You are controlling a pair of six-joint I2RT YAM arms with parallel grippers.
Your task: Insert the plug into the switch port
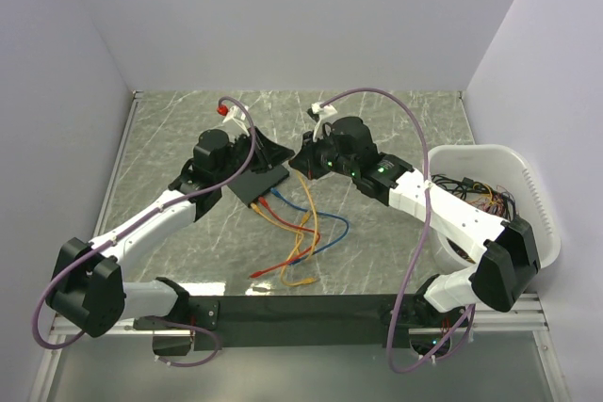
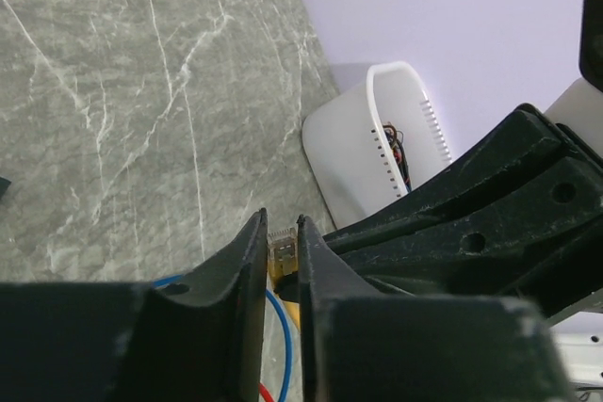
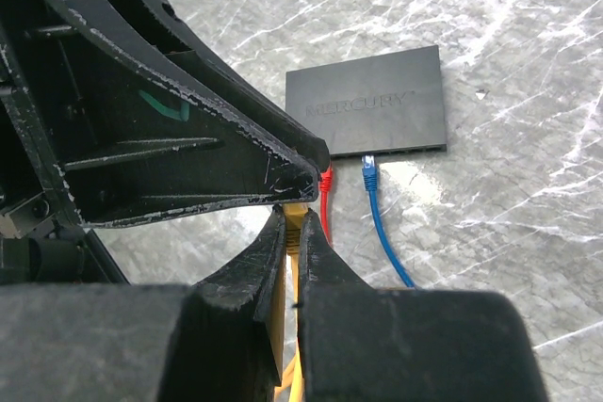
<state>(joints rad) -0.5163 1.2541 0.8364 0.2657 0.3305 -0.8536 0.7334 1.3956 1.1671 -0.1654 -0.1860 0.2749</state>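
Note:
The plug (image 2: 283, 249), clear-tipped with a yellow boot, is held in the air between my two grippers. My left gripper (image 2: 281, 223) has its jaws against both sides of the plug. Just behind the plug, my right gripper (image 3: 294, 209) is shut on the yellow cable (image 3: 296, 221). The switch (image 3: 377, 105), a flat black box, lies on the table beyond them, its port edge facing the grippers. From above, the left gripper (image 1: 273, 152) and right gripper (image 1: 300, 162) meet just right of the switch (image 1: 256, 185).
A red plug (image 3: 326, 181) and a blue plug (image 3: 369, 168) lie at the switch's port edge; I cannot tell whether they are inserted. Their cables and yellow ones trail toward the near edge. A white tub (image 1: 490, 195) of wires stands at the right wall.

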